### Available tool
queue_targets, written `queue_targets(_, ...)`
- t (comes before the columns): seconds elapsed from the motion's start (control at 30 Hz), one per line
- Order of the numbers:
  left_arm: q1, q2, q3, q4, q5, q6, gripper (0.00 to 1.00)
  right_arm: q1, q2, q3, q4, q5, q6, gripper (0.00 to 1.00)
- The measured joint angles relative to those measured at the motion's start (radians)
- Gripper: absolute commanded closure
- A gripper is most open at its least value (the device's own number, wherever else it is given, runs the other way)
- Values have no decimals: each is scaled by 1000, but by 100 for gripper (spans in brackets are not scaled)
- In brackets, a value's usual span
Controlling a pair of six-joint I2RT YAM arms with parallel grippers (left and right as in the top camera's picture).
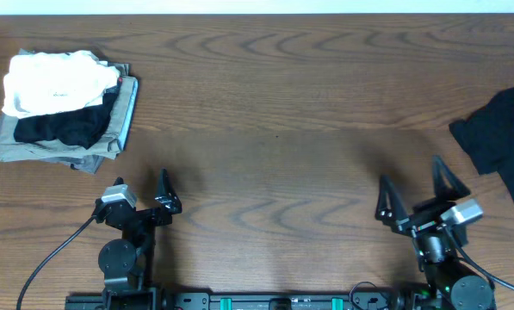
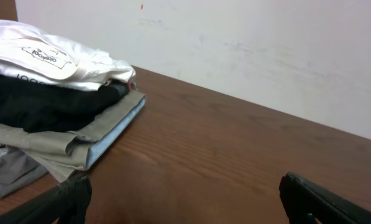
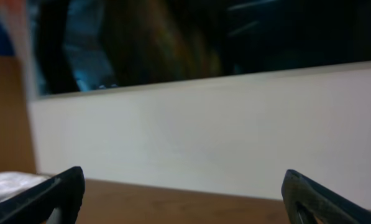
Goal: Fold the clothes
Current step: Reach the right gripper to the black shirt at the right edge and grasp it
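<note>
Two arms sit at the near edge of a brown wooden table (image 1: 274,103) in the overhead view. The left gripper (image 1: 142,185) has its jaws spread wide with nothing between them, and the right gripper (image 1: 413,185) is spread just as wide and also holds nothing. The black T-shirt (image 1: 499,138) lies crumpled at the table's far right edge, running out of the picture, near the right gripper but not touching it. Well apart, in the far left corner, is a folded pile: a white garment (image 1: 54,79) on top, a black folded garment (image 1: 63,127) under it, and grey garments (image 1: 67,153) at the bottom.

The left wrist view looks across the table at that pile. A sewn label (image 2: 45,56) on the white garment carries dark print too small to read, and faint pale lettering on the black layer below it is also illegible. The upper grey piece shows a light blue edge (image 2: 114,140). The left gripper's two dark fingers (image 2: 70,196) stand far apart at the bottom corners, with only bare wood between them. Behind is a white wall (image 2: 266,50).

The right wrist view is blurred. Its fingers (image 3: 61,186) are again wide apart and hold nothing, with a strip of table, a pale wall and a dark panel (image 3: 204,37) above.
</note>
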Motion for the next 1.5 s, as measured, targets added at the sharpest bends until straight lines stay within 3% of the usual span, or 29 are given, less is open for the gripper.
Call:
queue_targets(0.17,0,0,0,0,0,0,2,0,154,218,-120,122,-115,1)
queue_targets(0.33,0,0,2,-3,0,0,2,0,431,460,-319,333,-154,1)
queue_targets(0.53,0,0,3,-4,0,0,2,-8,925,760,-609,542,-195,1)
queue_targets(0.8,0,0,3,-5,0,0,2,-77,1506,1220,-941,632,-259,1)
queue_targets(0.97,0,0,3,-5,0,0,2,-86,1622,1297,-932,665,-302,1)
queue_targets(1.07,0,0,3,-5,0,0,2,-103,1656,1298,-936,680,-330,17)
queue_targets(1.23,0,0,3,-5,0,0,2,-180,1740,1300,-959,692,-349,14)
queue_targets(1.33,0,0,3,-5,0,0,2,-230,1796,1300,-977,687,-357,32)
queue_targets(1.5,0,0,3,-5,0,0,2,-272,1856,1300,-995,634,-373,34)
